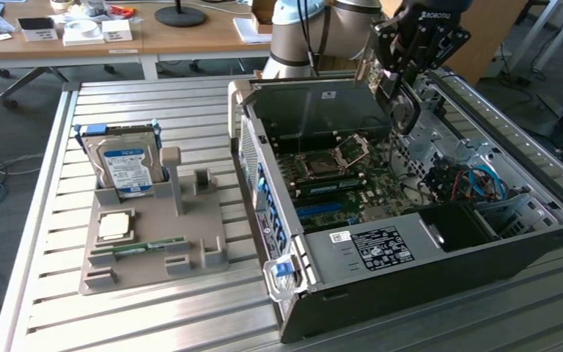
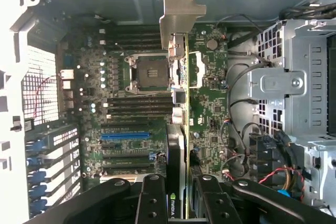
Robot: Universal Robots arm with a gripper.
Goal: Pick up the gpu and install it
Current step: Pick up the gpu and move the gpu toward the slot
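**Step in hand: transport of the card to the chassis.** In the exterior view, I found the black two-finger gripper (image 1: 400, 82) at the upper right of the frame. It was clamped narrowly on the gpu (image 1: 402, 110), a thin flat dark circuit card with a pale silvery metal end bracket. The card hung edge-down over the black open tower case (image 1: 389, 308), which lay on its side on the slatted aluminium table (image 1: 164, 323). I judged the pick-up complete and the installation not yet done.

In the wrist view, the gripper (image 2: 181, 203) held the gpu (image 2: 177, 145) edge-on. The card ran across the green motherboard (image 2: 210, 108), close beside the square processor socket (image 2: 150, 72), and sat apart from the blue expansion slot (image 2: 125, 135).

**Requirement for seating.** By my judgement, the card's lower edge had to line up along an expansion slot. The bracket had to face the case's rear wall before any downward press.

**Limits of observation.**
- The card's contact edge was hidden.
- The finger pads were cut off at the wrist frame's border.
- I could not judge the card's height above the board.
- I could not make out the rear bracket openings.

At the left of the exterior frame, the boxy hard drive with the blue-white label (image 1: 128, 165) stood in the grey moulded parts holder (image 1: 155, 268).
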